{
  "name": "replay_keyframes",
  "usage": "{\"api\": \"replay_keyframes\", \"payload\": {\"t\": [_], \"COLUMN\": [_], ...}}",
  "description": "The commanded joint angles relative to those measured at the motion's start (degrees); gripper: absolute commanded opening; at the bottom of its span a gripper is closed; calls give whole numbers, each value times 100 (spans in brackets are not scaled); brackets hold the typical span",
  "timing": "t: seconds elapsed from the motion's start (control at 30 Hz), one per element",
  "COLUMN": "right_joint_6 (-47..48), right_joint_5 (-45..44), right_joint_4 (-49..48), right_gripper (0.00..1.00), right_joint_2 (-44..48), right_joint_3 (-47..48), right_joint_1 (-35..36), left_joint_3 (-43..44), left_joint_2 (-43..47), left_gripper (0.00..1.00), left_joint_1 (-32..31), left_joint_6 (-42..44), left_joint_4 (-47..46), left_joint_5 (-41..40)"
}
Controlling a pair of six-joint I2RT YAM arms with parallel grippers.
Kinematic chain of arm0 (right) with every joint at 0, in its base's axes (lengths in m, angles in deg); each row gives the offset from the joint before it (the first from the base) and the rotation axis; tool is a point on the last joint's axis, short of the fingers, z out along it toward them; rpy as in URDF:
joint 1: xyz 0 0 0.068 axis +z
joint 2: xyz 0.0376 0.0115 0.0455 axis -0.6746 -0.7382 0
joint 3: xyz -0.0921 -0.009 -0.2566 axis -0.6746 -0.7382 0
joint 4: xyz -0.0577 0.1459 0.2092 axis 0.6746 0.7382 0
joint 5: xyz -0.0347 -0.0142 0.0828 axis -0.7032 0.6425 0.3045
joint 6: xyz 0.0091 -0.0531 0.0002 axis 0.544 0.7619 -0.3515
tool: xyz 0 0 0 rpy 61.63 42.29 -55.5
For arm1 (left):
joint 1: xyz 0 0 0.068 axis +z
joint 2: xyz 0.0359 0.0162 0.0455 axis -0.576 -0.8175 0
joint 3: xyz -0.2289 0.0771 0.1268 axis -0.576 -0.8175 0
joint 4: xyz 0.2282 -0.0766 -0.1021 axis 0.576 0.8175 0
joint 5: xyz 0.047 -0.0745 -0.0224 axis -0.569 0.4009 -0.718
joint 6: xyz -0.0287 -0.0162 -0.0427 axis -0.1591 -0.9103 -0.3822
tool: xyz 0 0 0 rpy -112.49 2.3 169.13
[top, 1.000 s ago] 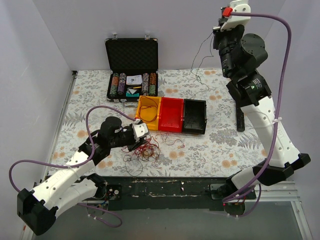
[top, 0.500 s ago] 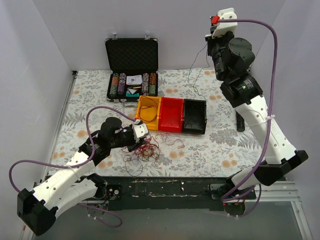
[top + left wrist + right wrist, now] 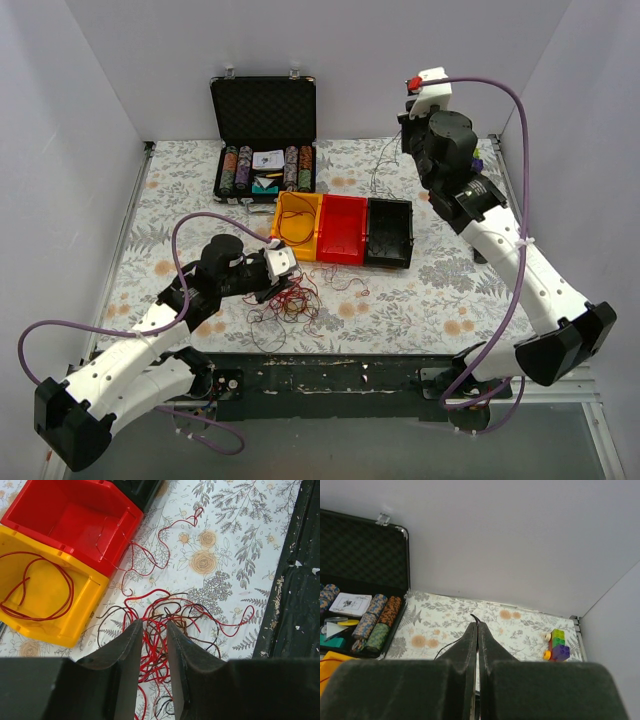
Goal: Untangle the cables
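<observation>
Cloth printed with flowers covers the whole table under both arms. A black case stands open far beyond the left gripper, with poker chips racked inside. Nearer, just ahead of that gripper's fingertips and a bit to their right, three bins sit touching in a row: the yellow bin, the red bin, then the black bin. A red loop lies in the yellow one.

The left gripper is held above the cloth with its fingers a narrow gap apart; the cables lie below its tips in a loose red and dark nest, and some red strands run up between the fingers; whether they are pinched I cannot tell.

The right gripper is raised high over the far side, jaws pressed together on a dark strand that pokes out past the tips and trails down. A small stack of toy blocks sits on the cloth ahead of it, to its right.
</observation>
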Motion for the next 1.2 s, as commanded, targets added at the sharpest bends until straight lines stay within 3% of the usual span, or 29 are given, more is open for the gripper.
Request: {"api": "replay_keyframes", "payload": {"t": [0.0,0.3,0.83,1.17], "right_joint_6": [-599,-1417,-1638,-1576], "right_joint_5": [159,195,-359,-219], "right_joint_4": [-376,-359,186,125], "right_gripper": [1,1,1,1], "right_joint_2": [370,853,2128,1663], "right_joint_3": [-373,-1506,-2835,-2976], "right_joint_1": [-76,-155,-182,-182], "left_joint_3": [-67,-111,-234,-146], "left_joint_2": [134,151,134,116], "left_gripper": [25,25,25,25], "left_joint_1": [-16,-16,-25,-16], "left_joint_6": [-69,-78,-96,-148], "left_joint_4": [-167,-203,-220,-220], "left_joint_5": [68,85,112,138]}}
